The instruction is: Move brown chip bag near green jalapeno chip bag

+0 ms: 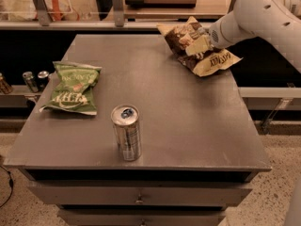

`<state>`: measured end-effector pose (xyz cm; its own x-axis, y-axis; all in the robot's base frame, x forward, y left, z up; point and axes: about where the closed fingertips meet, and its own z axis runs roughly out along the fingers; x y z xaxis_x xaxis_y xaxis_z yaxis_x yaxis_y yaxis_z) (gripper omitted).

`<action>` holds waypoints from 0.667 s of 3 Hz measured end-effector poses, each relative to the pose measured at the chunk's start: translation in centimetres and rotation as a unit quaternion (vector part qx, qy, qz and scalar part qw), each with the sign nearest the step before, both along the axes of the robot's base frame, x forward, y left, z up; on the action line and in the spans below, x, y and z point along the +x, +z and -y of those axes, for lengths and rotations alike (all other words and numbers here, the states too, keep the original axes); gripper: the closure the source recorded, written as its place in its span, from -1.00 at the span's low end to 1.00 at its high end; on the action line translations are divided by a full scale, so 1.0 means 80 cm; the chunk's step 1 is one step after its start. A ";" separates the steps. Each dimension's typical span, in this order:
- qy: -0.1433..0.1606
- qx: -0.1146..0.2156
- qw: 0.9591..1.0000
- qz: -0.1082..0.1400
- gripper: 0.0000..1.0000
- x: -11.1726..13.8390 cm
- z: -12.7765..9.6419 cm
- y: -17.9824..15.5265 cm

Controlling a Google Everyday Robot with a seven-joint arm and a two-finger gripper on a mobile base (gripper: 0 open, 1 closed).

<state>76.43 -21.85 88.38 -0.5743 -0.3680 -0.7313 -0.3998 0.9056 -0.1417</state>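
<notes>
Two chip bags: one brown chip bag (183, 36) with the one gripper (201, 45) closing on it, one green jalapeno chip bag (71, 87) well to its left; one standing can (126, 132), three small cans (29, 80), one table (188, 117).

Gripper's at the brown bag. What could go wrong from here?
The gripper is on the brown chip bag at the far right corner of the table, its cream end past the edge; a weak hold could drop it off. A low sweep toward the green jalapeno chip bag might clip the upright can.
</notes>
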 end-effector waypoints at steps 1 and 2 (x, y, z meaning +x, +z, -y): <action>-0.004 0.005 1.000 -0.001 -0.03 0.005 -0.002 -0.006; -0.005 0.010 1.000 0.007 0.42 0.005 -0.004 -0.002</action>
<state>76.84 -21.50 88.24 -0.5678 -0.3476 -0.7462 -0.3894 0.9121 -0.1286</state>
